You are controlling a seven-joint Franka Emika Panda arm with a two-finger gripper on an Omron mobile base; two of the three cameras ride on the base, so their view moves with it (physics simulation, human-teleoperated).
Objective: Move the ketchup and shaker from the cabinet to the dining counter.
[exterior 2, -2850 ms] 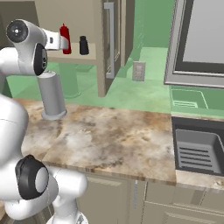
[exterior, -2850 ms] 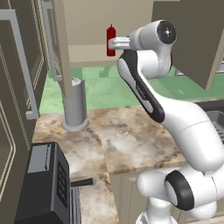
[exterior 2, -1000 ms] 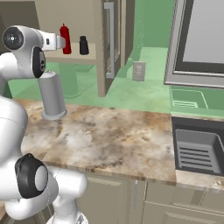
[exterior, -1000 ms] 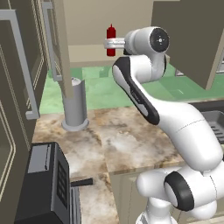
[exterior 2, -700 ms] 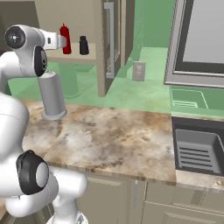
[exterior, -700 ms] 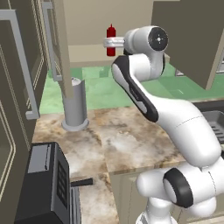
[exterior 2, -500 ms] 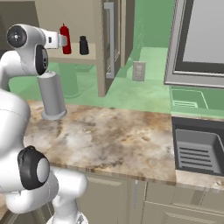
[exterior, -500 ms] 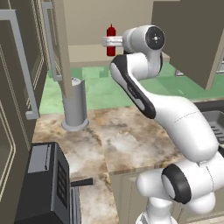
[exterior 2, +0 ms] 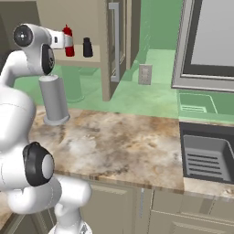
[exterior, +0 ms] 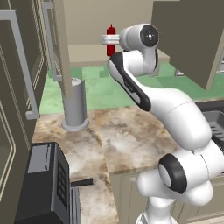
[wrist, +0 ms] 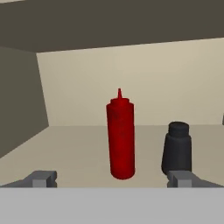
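Pincer (wrist: 111,178) is raised to cabinet-shelf height, pointing into the open cabinet (exterior 2: 87,20); its two tips stand wide apart, nothing between them. In the hand view the tips (wrist: 41,178) sit low to either side, ketchup (wrist: 120,136) centred ahead of the gap, not touched.

Ketchup stands upright on the cabinet shelf, nozzle up. Shaker (wrist: 177,148) stands upright on the same shelf, just beside the ketchup on its right as the hand camera sees it, apart from it. Right base view shows the same pair: ketchup (exterior 2: 68,41) next to the hand, shaker (exterior 2: 87,47) further in toward the open door (exterior 2: 116,43).

Left base view: ketchup (exterior: 111,40) partly hidden behind the wrist.

Below, on the marble table (exterior: 131,140), a tall grey cylinder (exterior: 75,105) stands on a round base. Sink (exterior 2: 208,157) at the table's right end
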